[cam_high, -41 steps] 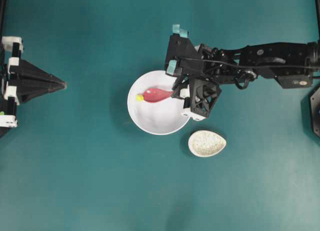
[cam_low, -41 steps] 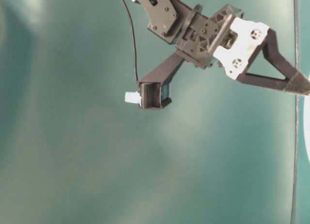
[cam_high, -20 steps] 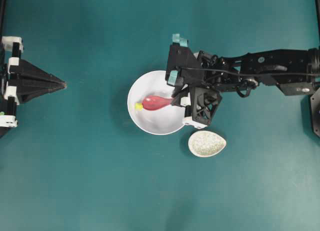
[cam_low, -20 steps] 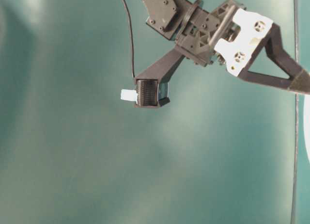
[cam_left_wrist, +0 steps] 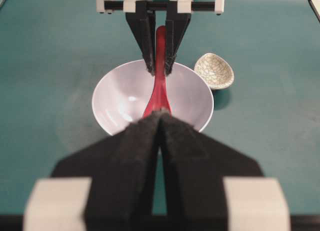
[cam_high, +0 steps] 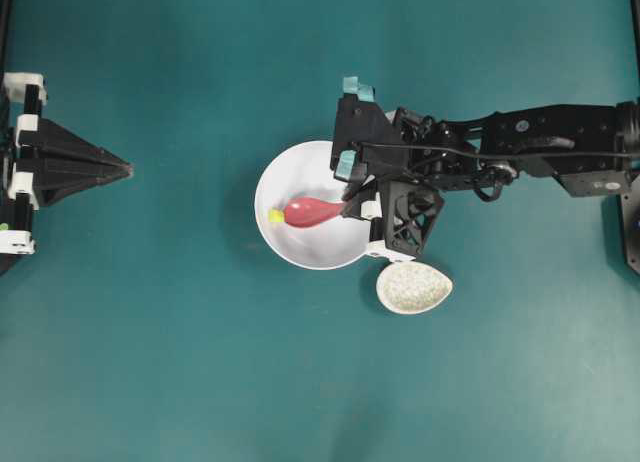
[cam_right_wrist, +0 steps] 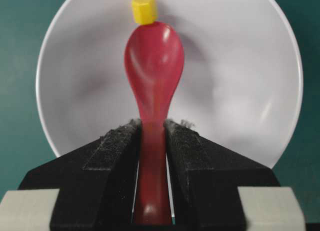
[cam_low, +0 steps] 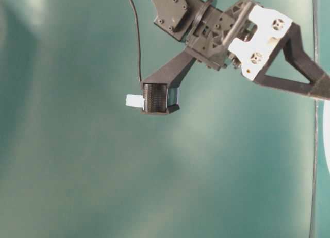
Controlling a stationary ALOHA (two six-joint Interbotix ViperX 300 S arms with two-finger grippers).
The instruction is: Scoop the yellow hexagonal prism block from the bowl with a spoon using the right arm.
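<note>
In the left wrist view, the black closed fingers (cam_left_wrist: 160, 156) of the left gripper hide the scoop of the pink-red plastic spoon (cam_left_wrist: 160, 86) — the tiny yellow hexagonal block is not visible there. The table-level view cuts off the large white round bowl (cam_low: 328, 145) — only a thin sliver remains.

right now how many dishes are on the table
2. The large white bowl sits mid-table, with the spoon reaching into it. The small speckled dish lies on the table just beside it, under the right arm's wrist.
</note>
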